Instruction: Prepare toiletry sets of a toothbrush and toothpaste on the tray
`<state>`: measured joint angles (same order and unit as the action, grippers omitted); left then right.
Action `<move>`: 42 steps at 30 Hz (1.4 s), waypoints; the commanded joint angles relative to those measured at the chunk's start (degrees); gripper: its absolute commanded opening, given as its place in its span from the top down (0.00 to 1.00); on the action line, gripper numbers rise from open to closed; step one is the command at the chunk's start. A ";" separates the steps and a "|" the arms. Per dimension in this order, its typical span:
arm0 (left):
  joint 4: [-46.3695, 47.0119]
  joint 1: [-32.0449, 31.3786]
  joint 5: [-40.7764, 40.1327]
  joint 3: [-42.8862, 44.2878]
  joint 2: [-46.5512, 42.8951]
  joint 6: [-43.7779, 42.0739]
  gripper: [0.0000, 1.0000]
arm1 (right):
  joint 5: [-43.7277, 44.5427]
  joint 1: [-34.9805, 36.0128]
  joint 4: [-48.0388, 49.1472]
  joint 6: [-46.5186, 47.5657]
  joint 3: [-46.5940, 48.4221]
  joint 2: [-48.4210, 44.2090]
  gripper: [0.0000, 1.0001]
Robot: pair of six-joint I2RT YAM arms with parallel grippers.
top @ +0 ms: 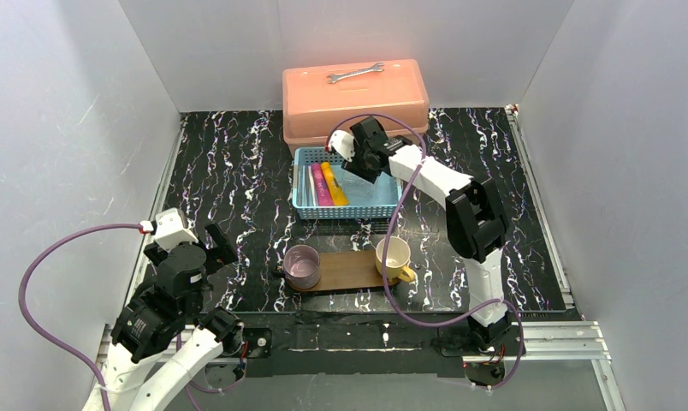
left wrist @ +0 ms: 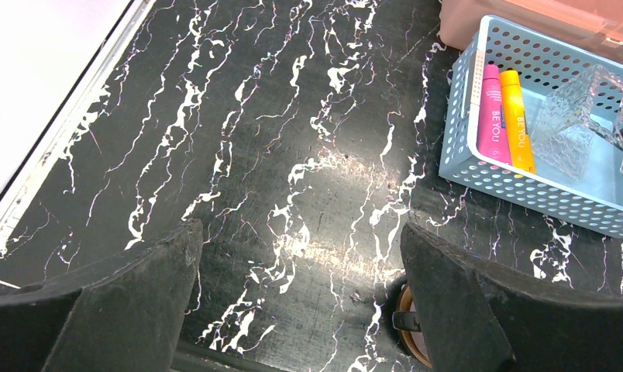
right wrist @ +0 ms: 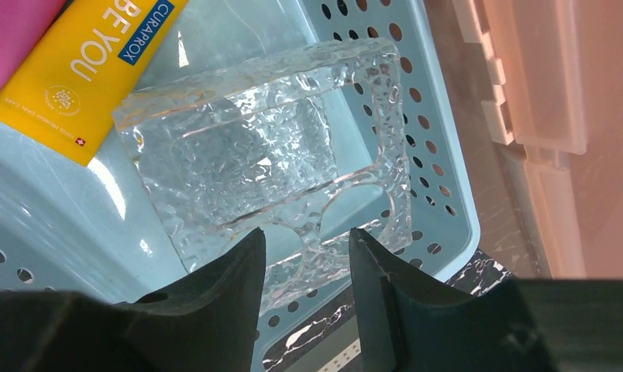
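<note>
So: R gripper point(right wrist: 307, 236) is down inside the light-blue basket point(top: 351, 211), toward its right side. Its jaws are approx. half apart over the lower edge of a clear bumpy piece point(right wrist: 262, 147). In the L wrist view that clear piece stands tilted in the basket rather than lying flat.

Yellow tube point(top: 334, 184) & pink tube point(top: 321, 186) lie flat, side by side, in the basket's left half, w/ the pink on the left. Both read "BE YOU". The yellow tube's end is just beside the clear piece, maybe touching; can't tell. Slim pale sticks point(top: 305, 185) lie just left of the pink tube, along the basket wall. They're too small to say whether they're brushes.

Tray point(top: 349, 271), a dark-brown board, sits btwn the basket and the arm bases. A lilac cup point(top: 302, 265) is on its left end and a cream cup point(top: 394, 255) w/ a yellow handle on its right end.

L gripper point(left wrist: 301, 298) hovers over the black marbled table point(left wrist: 293, 116) at near left, well apart from the basket. Its jaws are wide, w/ only tabletop showing btwn them.

A salmon box point(top: 323, 101) sits just behind the basket, w/ a steel wrench point(top: 355, 74) on its lid.
</note>
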<state>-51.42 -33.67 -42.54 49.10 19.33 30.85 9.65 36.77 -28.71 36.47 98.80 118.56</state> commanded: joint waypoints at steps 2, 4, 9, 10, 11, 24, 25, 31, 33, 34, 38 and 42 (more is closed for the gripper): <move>0.19 -0.21 -0.69 -0.67 0.36 -0.44 0.01 | -4.80 -1.39 -1.63 0.10 4.03 0.18 0.49; 0.26 -0.17 -0.70 -0.66 0.44 -0.44 0.01 | -5.21 -1.52 -2.43 -0.20 4.45 0.09 0.50; 0.24 -0.17 -0.60 -0.67 0.46 -0.44 0.01 | -6.43 -2.42 -3.21 -0.49 4.79 0.25 0.51; 0.22 -0.18 -0.58 -0.67 0.51 -0.44 0.01 | -6.97 -2.54 -3.34 -0.58 4.86 0.26 0.52; 0.25 -0.17 -0.61 -0.67 0.52 -0.44 0.01 | -7.60 -2.65 -3.52 -0.62 4.90 0.26 0.52; 0.22 -0.17 -0.52 -0.59 0.94 -0.52 0.01 | -12.51 -3.47 -5.41 -1.73 6.90 2.48 0.57; 0.22 -0.21 -0.49 -0.59 0.97 -0.47 0.01 | -12.69 -3.46 -5.56 -1.75 7.01 2.61 0.58; 0.19 -0.17 -0.59 -0.59 0.90 -0.48 0.01 | -12.26 -3.55 -5.77 -1.71 6.89 2.34 0.68; 0.25 -0.20 -0.56 -0.59 0.93 -0.52 0.01 | -11.68 -3.55 -5.58 -1.60 6.58 1.99 0.71; 0.20 -0.17 -0.60 -0.59 0.89 -0.53 0.01 | -11.33 -3.55 -5.53 -1.58 6.43 1.80 0.73; 0.23 -0.17 -0.60 -0.59 0.77 -0.44 0.01 | -10.88 -3.56 -5.64 -1.86 5.80 1.11 0.84; 0.22 -0.17 -0.55 -0.59 0.66 -0.44 0.01 | -10.83 -3.56 -5.90 -3.10 5.61 0.27 0.98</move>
<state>-51.42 -33.67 -42.54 49.10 19.40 30.65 -1.26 33.34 -33.52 34.74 103.66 120.92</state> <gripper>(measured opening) 0.992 0.217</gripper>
